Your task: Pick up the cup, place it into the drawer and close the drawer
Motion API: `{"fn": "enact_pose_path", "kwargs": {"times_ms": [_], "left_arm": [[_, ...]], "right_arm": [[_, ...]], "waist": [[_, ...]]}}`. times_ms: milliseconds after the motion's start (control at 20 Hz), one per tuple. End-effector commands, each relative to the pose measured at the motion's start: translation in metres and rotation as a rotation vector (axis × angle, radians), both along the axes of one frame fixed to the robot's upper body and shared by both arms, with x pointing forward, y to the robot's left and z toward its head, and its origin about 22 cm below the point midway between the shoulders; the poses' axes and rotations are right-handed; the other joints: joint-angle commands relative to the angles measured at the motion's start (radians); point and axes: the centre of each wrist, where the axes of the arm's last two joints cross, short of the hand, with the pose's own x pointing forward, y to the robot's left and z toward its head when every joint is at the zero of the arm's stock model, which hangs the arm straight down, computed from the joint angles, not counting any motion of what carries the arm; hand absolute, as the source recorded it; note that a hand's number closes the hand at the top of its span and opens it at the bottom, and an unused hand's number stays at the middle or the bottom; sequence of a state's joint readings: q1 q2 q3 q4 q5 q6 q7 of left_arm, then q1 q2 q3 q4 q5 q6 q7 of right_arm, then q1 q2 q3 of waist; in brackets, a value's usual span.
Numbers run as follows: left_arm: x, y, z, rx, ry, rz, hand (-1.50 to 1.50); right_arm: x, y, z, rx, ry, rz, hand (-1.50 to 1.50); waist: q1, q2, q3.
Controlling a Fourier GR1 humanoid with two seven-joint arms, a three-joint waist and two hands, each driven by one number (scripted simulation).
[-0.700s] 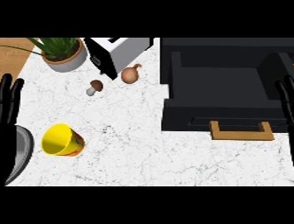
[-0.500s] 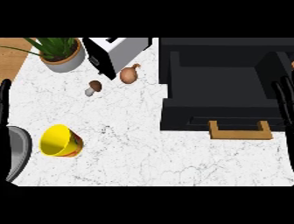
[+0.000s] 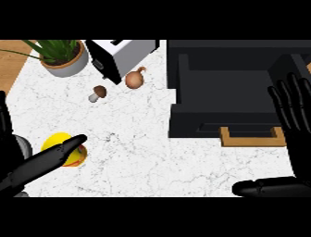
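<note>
The yellow cup lies tipped on its side at the lower left of the white marble desk, its mouth facing the upper left. The left hand is much nearer: its thumb lies across the cup's right rim, fingers straight, grasping nothing. The right hand rests released beside the open black drawer at right. Compared with a moment earlier, the left hand has closed in on the cup.

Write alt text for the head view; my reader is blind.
The left hand reaches its thumb over a yellow cup on a marble counter. The right hand is open beside an open black drawer.
</note>
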State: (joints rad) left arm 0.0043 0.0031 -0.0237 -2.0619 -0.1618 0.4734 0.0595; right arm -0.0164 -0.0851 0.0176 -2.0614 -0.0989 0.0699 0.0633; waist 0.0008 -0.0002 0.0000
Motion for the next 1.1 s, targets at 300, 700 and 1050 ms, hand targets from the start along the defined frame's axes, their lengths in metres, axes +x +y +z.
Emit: {"fn": "enact_pose_path", "kwargs": {"times_ms": [300, 700, 1050], "left_arm": [[0.007, -0.014, -0.003, -0.033, 0.0, 0.042, -1.5], [0.006, -0.003, -0.005, -0.062, 0.053, 0.073, -1.5], [0.0, -0.012, -0.032, -0.071, 0.092, 0.104, -1.5]], "right_arm": [[-0.008, 0.007, 0.003, 0.014, 0.005, 0.016, -1.5], [0.005, 0.008, 0.004, 0.025, -0.013, 0.029, -1.5], [0.007, -0.002, 0.015, 0.017, -0.024, -0.001, -1.5]], "waist": [[-0.002, -0.001, 0.0], [0.0, -0.001, 0.0], [0.0, 0.0, 0.0]]}}
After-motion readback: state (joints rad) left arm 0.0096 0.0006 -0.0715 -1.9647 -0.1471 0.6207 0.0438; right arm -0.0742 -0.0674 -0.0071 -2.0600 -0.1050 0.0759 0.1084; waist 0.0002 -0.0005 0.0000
